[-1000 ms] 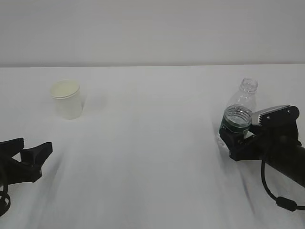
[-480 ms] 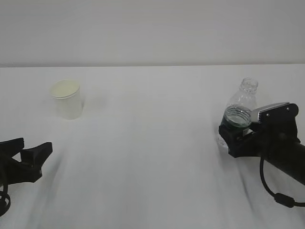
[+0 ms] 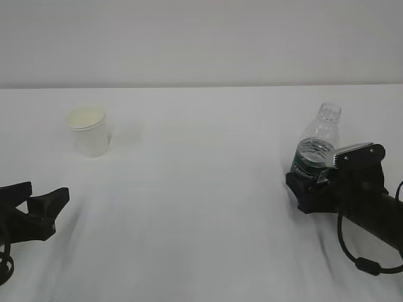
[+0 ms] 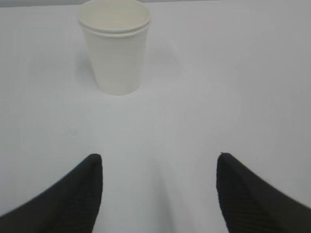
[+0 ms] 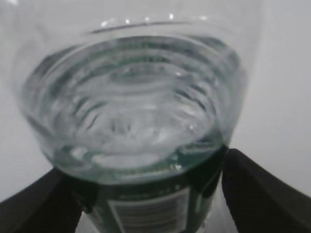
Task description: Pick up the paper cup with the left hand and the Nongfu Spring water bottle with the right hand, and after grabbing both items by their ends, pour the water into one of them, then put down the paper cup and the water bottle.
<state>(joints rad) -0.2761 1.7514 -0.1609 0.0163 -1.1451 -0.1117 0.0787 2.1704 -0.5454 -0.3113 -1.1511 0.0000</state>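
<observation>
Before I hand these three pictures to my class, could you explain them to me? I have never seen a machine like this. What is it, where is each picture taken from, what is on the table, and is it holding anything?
It is a robot with two black arms, each ending in a two-finger gripper. The wide picture looks across a white table. The left gripper shows at the left edge, the right gripper at the right.

The other two pictures come from small cameras on the wrists, looking out between each gripper's fingers.

On the table stand a white paper cup and a clear, uncapped water bottle with a dark green label. The bottle is partly filled with water.

The left gripper is open and empty, with the cup upright some way ahead of it. The right gripper's fingers sit either side of the bottle's lower part. Whether they are gripping it, I cannot tell; the bottle appears to stand on the table.
</observation>
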